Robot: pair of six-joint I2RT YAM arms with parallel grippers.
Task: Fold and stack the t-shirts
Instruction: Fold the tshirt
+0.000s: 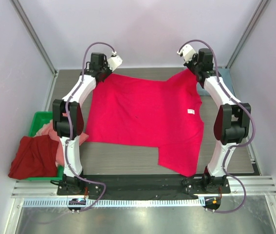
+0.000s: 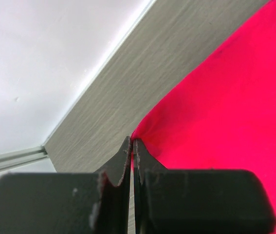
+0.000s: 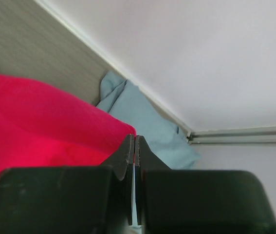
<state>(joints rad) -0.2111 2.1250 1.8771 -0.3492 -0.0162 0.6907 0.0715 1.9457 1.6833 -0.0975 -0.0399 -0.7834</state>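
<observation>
A bright crimson-pink t-shirt [image 1: 142, 119] lies spread on the table, its far edge lifted at both corners. My left gripper [image 1: 109, 68] is shut on its far left corner [image 2: 142, 134]. My right gripper [image 1: 192, 62] is shut on its far right corner [image 3: 120, 129]. A dark red t-shirt [image 1: 33, 156] and a salmon pink t-shirt [image 1: 50, 131] lie heaped at the green bin on the left. A dusty blue-grey t-shirt [image 1: 224, 80] lies at the far right corner, also showing in the right wrist view [image 3: 142, 117].
The green plastic bin [image 1: 38, 119] sits at the table's left edge under the heaped shirts. White walls [image 1: 142, 29] close in the far side and both sides. A metal rail [image 1: 142, 187] runs along the near edge by the arm bases.
</observation>
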